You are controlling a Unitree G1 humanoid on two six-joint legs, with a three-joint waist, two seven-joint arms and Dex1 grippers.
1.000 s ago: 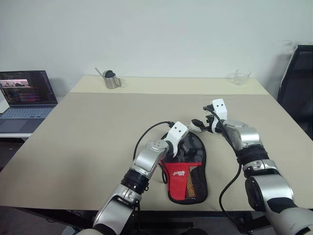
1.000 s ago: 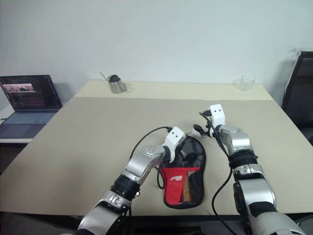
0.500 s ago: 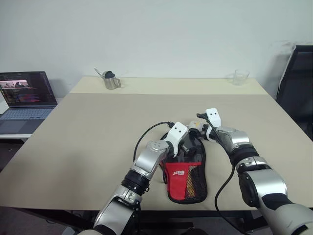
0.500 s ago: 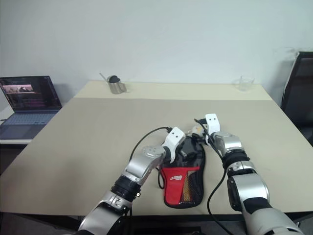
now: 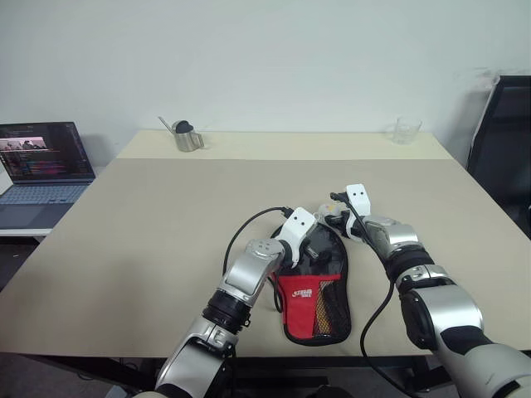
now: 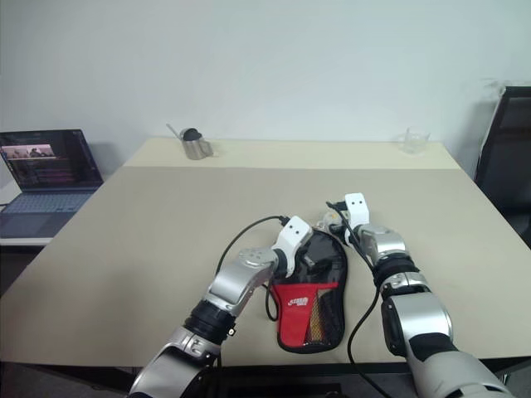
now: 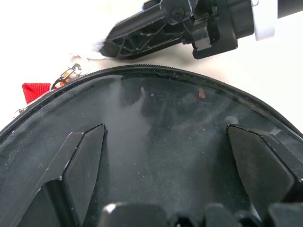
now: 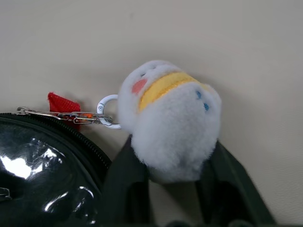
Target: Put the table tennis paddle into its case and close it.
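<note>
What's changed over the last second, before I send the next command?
The right end effector came down to the top of the case and closed its fingers on the plush charm clipped to the zip. The left end effector stays open, resting on the case, which has not shifted.

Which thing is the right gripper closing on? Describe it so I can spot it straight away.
On the beige table, find the black and red case near the front edge. At its rounded far end, a small fluffy charm hangs from a white clip beside the zip. It is white plush with a yellow band, between the right gripper fingers.
</note>
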